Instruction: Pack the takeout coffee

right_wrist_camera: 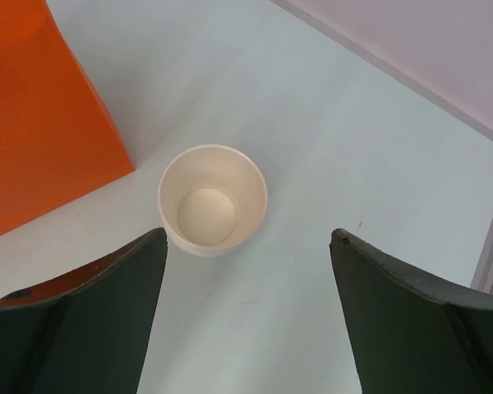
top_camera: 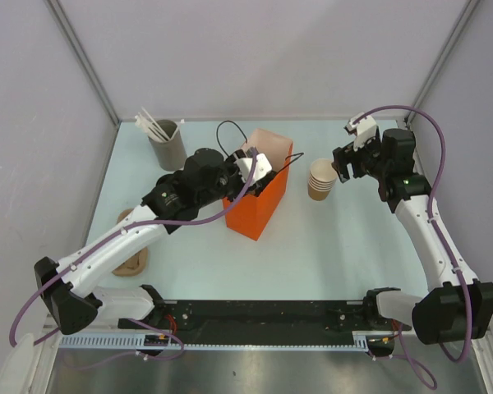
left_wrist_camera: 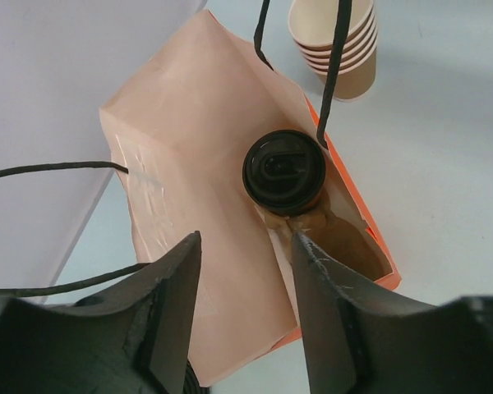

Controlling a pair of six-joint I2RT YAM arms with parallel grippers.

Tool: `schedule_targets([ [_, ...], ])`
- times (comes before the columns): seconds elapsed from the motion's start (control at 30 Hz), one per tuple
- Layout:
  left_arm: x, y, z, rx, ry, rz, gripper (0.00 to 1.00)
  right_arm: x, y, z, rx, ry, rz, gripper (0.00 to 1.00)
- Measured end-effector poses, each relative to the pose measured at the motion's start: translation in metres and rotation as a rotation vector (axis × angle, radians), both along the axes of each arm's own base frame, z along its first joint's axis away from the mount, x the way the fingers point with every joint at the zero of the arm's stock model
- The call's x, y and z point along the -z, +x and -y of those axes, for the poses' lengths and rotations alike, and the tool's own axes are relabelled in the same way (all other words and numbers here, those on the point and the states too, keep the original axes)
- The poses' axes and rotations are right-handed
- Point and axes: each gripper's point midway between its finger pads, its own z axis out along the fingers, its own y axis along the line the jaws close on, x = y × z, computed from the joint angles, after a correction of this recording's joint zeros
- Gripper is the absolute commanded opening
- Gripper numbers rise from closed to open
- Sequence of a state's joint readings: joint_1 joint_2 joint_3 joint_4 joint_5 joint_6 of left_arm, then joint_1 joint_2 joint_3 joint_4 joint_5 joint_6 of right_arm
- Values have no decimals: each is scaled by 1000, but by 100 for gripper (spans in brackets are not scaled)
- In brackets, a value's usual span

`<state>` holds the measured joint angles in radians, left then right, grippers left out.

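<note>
- Left wrist view: the takeout coffee (left_wrist_camera: pixel 284 171), black lid uppermost, stood upright inside the orange paper bag (left_wrist_camera: pixel 189 148), against the bag's right-hand wall; judged already packed.
- The left gripper (left_wrist_camera: pixel 246 246) hung over the bag's mouth with its jaws parted about halfway and nothing between them; the cup sat below and beyond the fingertips, apart from them; probably a release posture, leaving room to lift straight out.
- The black cord handles (left_wrist_camera: pixel 333 66) arched over the opening, one crossing just beside the lid; on withdrawal they could snag a finger.
- Right wrist view: the right gripper (right_wrist_camera: pixel 248 238) was spread wide and empty, poised above the stack of lidless cups (right_wrist_camera: pixel 212 199); the bag's orange side lay near, at the left.
- Top external view: the stack stood just right of the bag, between it and the right gripper; a grey holder (top_camera: pixel 168 146) of white sticks stood behind the left arm; a tan object (top_camera: pixel 131 250), partly hidden, lay under that arm.
</note>
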<state>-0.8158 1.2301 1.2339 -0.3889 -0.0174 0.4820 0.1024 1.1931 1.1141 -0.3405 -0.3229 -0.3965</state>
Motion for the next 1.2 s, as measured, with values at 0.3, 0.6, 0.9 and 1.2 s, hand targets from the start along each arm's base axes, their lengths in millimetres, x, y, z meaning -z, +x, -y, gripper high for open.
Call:
schedule_targets([
  [0.3, -44, 6, -6, -28, -65, 54, 86, 2, 0, -3, -14, 6, -8, 85],
  [0.6, -120, 28, -77, -210, -187, 201, 93, -31, -33, -34, -192, 85, 59, 88],
  [0.9, -112, 54, -111, -284, -199, 169, 97, -96, -85, -97, -479, 143, 219, 88],
  [1.2, -76, 77, -89, -177, -234, -17, 97, -67, -62, -128, -488, 117, 157, 81],
])
